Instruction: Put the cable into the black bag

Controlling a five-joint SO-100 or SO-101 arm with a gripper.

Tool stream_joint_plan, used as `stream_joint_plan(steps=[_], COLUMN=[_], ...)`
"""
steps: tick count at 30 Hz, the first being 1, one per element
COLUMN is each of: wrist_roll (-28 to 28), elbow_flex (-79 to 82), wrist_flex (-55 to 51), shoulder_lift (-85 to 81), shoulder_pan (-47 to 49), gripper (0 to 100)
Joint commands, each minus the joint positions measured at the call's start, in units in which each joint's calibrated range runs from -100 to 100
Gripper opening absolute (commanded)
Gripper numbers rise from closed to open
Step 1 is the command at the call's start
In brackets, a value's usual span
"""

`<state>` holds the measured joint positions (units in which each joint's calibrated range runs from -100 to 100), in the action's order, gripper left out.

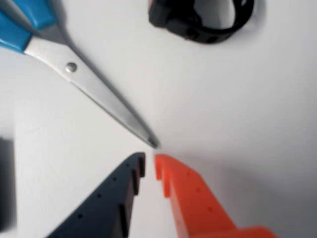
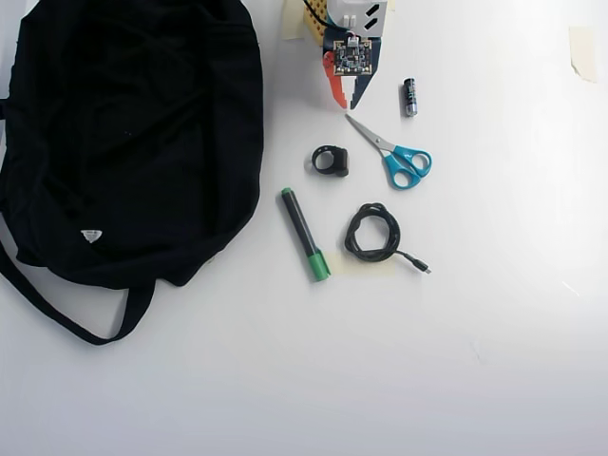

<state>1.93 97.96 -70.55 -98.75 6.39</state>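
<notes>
The cable (image 2: 372, 233) is a black coil with one loose plug end, lying on the white table right of centre in the overhead view. It is out of the wrist view. The black bag (image 2: 133, 133) lies flat at the upper left with a strap trailing toward the front. My gripper (image 2: 348, 101) is at the top centre, well behind the cable, with one orange and one dark finger. In the wrist view the gripper (image 1: 150, 162) has its tips almost together with nothing between them, just short of the scissors' point.
Blue-handled scissors (image 2: 394, 152) lie between the gripper and the cable, and also show in the wrist view (image 1: 94, 89). A black ring-shaped strap (image 2: 331, 161) shows in both views, at the top of the wrist view (image 1: 203, 22). A green-capped marker (image 2: 304, 233) and a small black cylinder (image 2: 409, 97) lie nearby.
</notes>
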Motion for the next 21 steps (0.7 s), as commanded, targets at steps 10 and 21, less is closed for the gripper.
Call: stream_joint_plan(steps=[10,21], wrist_roll=[-0.2,0.3], elbow_flex=[1.3,1.3], wrist_flex=[-1.6,-1.5], shoulder_lift=[-0.9,-0.9], shoulder_pan=[-0.2,-0.4], gripper=[2,2])
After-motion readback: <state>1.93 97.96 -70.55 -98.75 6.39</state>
